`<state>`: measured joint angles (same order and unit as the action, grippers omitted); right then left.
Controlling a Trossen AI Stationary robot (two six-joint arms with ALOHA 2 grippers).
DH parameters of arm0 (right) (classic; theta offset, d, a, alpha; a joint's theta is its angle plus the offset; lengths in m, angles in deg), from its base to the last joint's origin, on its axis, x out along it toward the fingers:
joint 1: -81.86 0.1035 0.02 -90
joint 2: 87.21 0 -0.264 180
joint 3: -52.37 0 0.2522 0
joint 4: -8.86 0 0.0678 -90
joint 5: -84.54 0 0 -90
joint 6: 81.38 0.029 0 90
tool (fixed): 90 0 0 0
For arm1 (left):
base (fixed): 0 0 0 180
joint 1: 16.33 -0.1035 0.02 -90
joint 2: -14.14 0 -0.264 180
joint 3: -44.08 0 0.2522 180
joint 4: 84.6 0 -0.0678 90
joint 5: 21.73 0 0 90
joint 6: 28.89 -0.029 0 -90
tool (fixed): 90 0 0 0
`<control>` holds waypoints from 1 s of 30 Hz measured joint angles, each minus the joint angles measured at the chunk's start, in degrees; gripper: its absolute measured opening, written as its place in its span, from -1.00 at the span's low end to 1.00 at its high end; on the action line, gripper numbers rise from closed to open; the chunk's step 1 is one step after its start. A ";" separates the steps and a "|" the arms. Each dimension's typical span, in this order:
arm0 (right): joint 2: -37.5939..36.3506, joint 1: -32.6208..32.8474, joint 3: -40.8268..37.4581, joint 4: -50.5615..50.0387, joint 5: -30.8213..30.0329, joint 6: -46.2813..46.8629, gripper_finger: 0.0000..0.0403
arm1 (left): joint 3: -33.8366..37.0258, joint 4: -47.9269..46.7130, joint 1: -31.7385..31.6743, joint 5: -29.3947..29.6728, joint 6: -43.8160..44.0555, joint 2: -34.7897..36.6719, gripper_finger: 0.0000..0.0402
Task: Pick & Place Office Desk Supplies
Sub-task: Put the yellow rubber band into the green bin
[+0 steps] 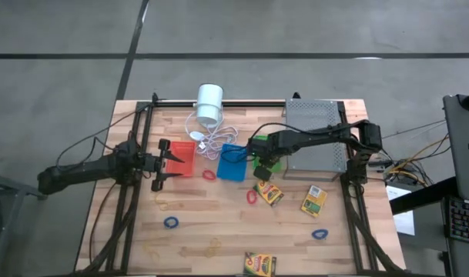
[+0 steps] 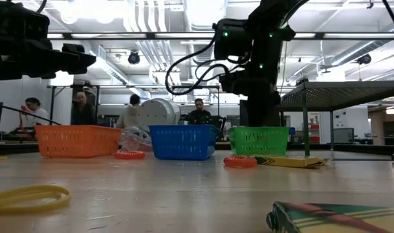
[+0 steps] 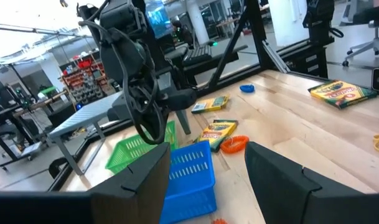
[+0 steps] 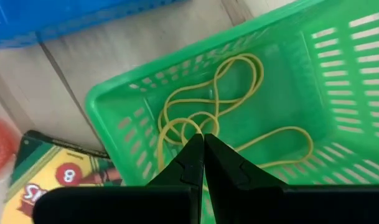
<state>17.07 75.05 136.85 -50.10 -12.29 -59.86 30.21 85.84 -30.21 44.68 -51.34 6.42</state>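
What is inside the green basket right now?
The green basket holds tan rubber bands looped on its floor. The shut right gripper hangs over it and hides part of the floor, so anything beneath cannot be seen.

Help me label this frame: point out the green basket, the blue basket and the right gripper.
green basket (image 4: 282,118), right wrist view, on its floor.
blue basket (image 2: 182,142), low view, on its front wall.
right gripper (image 4: 200,149), right wrist view, on the shut fingertips above the green basket.
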 joint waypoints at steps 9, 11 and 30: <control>0.10 -0.12 0.02 0.90 -0.13 1.59 -0.96 | -0.01 0.03 0.01 0.02 0.00 -0.02 0.04; 0.10 -0.14 0.10 1.46 -0.18 2.42 -0.96 | 0.01 0.03 0.01 0.01 0.02 -0.02 0.04; 0.09 0.07 0.11 4.20 -0.03 1.08 -0.58 | 0.01 0.04 0.01 0.01 0.00 0.00 0.04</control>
<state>17.17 75.12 136.96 -45.91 -12.32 -58.77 30.21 85.88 -30.20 44.69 -51.34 6.42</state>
